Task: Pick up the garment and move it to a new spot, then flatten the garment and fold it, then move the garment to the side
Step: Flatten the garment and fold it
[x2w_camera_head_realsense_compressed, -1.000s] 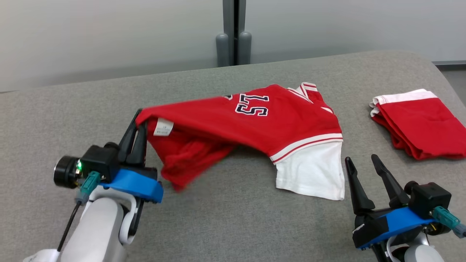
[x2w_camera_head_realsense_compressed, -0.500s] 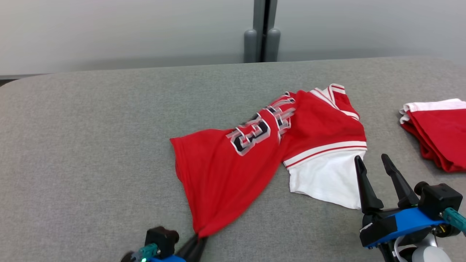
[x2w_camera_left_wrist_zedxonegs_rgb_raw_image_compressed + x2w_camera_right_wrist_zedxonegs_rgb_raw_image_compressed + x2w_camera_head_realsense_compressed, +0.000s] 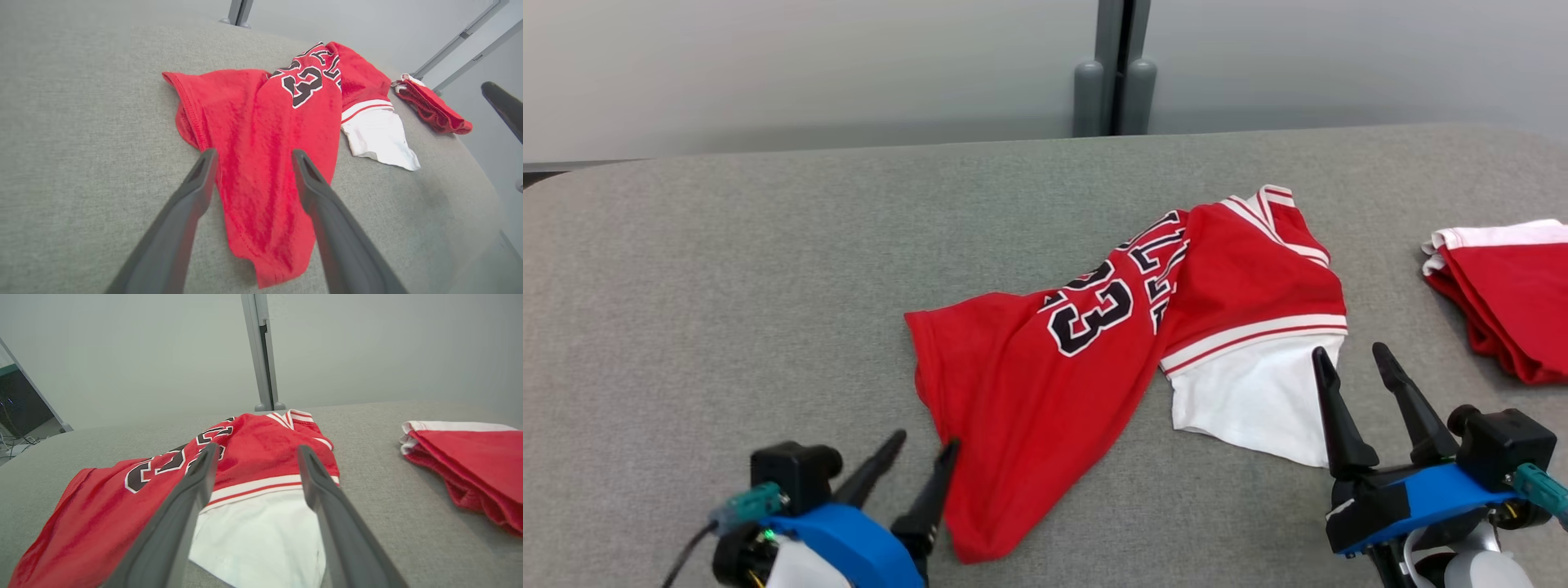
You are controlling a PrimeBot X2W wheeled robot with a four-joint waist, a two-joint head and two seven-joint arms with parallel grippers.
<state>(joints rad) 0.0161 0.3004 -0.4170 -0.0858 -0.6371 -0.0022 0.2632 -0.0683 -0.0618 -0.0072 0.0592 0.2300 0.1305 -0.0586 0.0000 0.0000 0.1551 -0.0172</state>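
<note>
1. The grey table (image 3: pixel 727 286) is soft and wide. Everything lies on it.
2. The red shirt (image 3: pixel 1045 384) lies flat-ish in the middle of the table, a bit to the right. It is long and slanted. Its narrow end points at the near left, and its striped neck end points at the far right. A black 23 sits in the middle. A white part sticks out on the near right side.
3. A folded red and white pile (image 3: pixel 1511 302) lies at the right edge, well apart from the shirt.
4. The left gripper (image 3: pixel 925 438) has its two fingers apart and holds nothing. It is just beside the shirt's near end.
5. The right gripper (image 3: pixel 1349 351) has its fingers apart too and holds nothing. It is right by the white part.
</note>
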